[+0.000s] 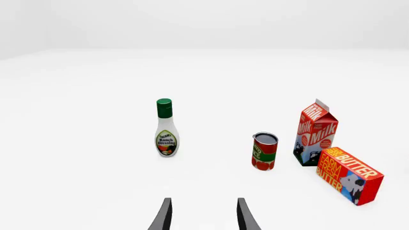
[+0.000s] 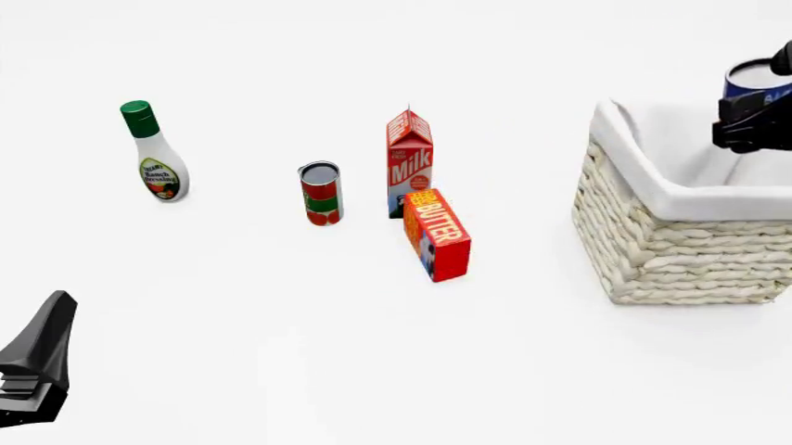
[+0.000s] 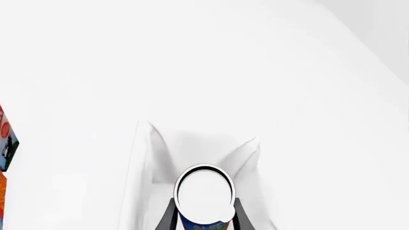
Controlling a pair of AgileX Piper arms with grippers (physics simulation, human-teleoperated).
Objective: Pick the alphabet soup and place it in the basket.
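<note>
Alphabet soup can is held upright, clamped between right gripper jaws above the wicker basket at 3 o'clock in front view, presumably for a clean drop inside; left gripper is parked idle, jaws apart and empty.

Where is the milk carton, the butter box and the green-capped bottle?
milk carton [image 2: 410,167]: front view, on its red front face.
butter box [image 2: 440,232]: front view, on its lettered top face.
ranch dressing bottle [image 2: 161,171]: front view, on its label.

Two cans (alphabet soup, tomato can), one ranch bottle, one milk carton, one butter box, one basket.
</note>
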